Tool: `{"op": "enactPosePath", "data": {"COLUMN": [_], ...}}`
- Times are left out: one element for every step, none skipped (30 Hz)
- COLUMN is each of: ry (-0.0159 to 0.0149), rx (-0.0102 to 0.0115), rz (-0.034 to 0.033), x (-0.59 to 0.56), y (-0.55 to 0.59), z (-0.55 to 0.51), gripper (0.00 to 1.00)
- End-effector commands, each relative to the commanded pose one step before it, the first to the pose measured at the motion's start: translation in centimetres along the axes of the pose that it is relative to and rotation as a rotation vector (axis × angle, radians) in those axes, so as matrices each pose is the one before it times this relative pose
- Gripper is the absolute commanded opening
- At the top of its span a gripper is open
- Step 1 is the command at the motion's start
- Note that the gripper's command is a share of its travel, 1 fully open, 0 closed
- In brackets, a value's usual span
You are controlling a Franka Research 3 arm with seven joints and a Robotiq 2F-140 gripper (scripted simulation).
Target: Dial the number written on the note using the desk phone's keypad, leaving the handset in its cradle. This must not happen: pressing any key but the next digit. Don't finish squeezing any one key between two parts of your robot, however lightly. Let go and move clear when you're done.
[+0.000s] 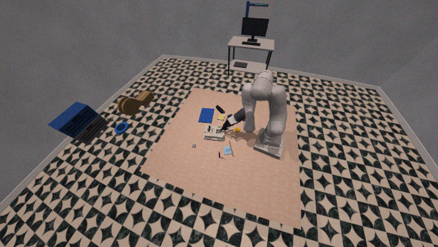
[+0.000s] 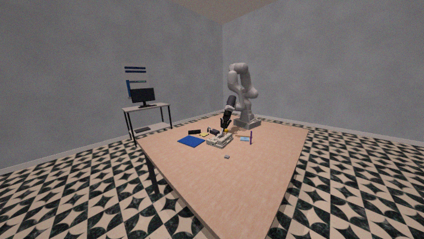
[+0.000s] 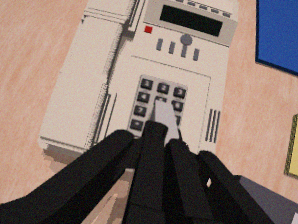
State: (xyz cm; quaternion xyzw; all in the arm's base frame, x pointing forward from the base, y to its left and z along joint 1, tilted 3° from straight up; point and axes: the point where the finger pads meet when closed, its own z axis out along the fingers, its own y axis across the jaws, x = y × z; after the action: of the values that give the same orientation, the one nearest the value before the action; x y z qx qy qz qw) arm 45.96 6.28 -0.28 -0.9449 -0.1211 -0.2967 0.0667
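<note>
Jaws together on nothing; gripper (image 3: 165,117) tip pokes the centre column of the keypad (image 3: 158,104) on the desk phone (image 3: 143,63), mid-table toward the far edge. Handset (image 3: 100,56) cradled. Mid-dial, likely. Next: lift, shift to next digit, single-tip press only.

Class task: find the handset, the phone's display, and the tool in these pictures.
Handset (image 3: 100,63), wrist view: middle of its cream body, in the cradle.
Display (image 3: 192,20), wrist view: centre of the dark screen.
Tool (image 3: 165,117), wrist view: closed fingertips over the keypad.
</note>
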Motion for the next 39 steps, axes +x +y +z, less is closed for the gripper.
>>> {"op": "enactPosePath", "data": {"ry": [0.01049,0.0,0.0,0.00001,0.00001,0.0,0.0,-0.00001,0.0,0.00001,0.0,0.0,-0.00001,0.0,0.0,0.0,0.0,0.0,0.0,0.0,0.0,0.0,0.0,0.0,0.0,0.0,0.0,0.0,0.0,0.0,0.0,0.0,0.0,0.0,0.0,0.0,0.0,0.0,0.0], "rx": [0.00324,0.0,0.0,0.00001,0.00001,0.00001,0.0,-0.00001,0.0,0.00001,0.0,-0.00001,-0.00001,-0.00001,0.0,0.0,0.0,0.0,0.0,0.0,0.0,0.0,0.0,0.0,0.0,0.0,0.0,0.0,0.0,0.0,0.0,0.0,0.0,0.0,0.0,0.0,0.0,0.0,0.0], "rz": [-0.01588,0.0,0.0,0.0,0.0,0.0,0.0,-0.00001,0.0,0.00001,0.0,0.0,0.0,0.0,0.0,0.0,0.0,0.0,0.0,0.0,0.0,0.0,0.0,0.0,0.0,0.0,0.0,0.0,0.0,0.0,0.0,0.0,0.0,0.0,0.0,0.0,0.0,0.0,0.0], "x": [0.232,0.0,-0.005,-0.012,-0.02,-0.028,-0.034,-0.039,-0.04,-0.038,-0.034,-0.028,-0.021,-0.013,-0.005,-0.001,-0.003,0.0,0.0,-0.011,-0.011,-0.003,-0.003,-0.011,-0.011,-0.003,-0.003,-0.011,-0.011,-0.003,-0.003,-0.011,-0.011,-0.003,0.0,0.0,-0.003,-0.011,-0.011], "y": [-0.047,0.0,0.0,0.0,0.0,0.0,0.0,0.0,0.0,0.0,0.0,0.0,0.0,0.0,0.0,0.0,0.0,0.0,0.0,0.0,0.0,0.0,0.0,0.0,0.0,0.0,0.0,0.0,0.0,0.0,0.0,0.0,0.0,0.0,0.0,0.0,0.0,0.0,0.0], "z": [-0.203,0.0,0.007,0.017,0.029,0.04,0.049,0.054,0.056,0.055,0.049,0.04,0.029,0.018,0.008,0.001,0.004,0.0,0.0,0.016,0.016,0.004,0.004,0.016,0.016,0.004,0.004,0.016,0.016,0.004,0.004,0.016,0.016,0.004,0.0,0.0,0.004,0.016,0.016], "gripper": [0.0,0.0,0.0,0.0,0.0,0.0,0.0,0.0,0.0,0.0,0.0,0.0,0.0,0.0,0.0,0.0,0.0,0.0,0.0,0.0,0.0,0.0,0.0,0.0,0.0,0.0,0.0,0.0,0.0,0.0,0.0,0.0,0.0,0.0,0.0,0.0,0.0,0.0,0.0]}}
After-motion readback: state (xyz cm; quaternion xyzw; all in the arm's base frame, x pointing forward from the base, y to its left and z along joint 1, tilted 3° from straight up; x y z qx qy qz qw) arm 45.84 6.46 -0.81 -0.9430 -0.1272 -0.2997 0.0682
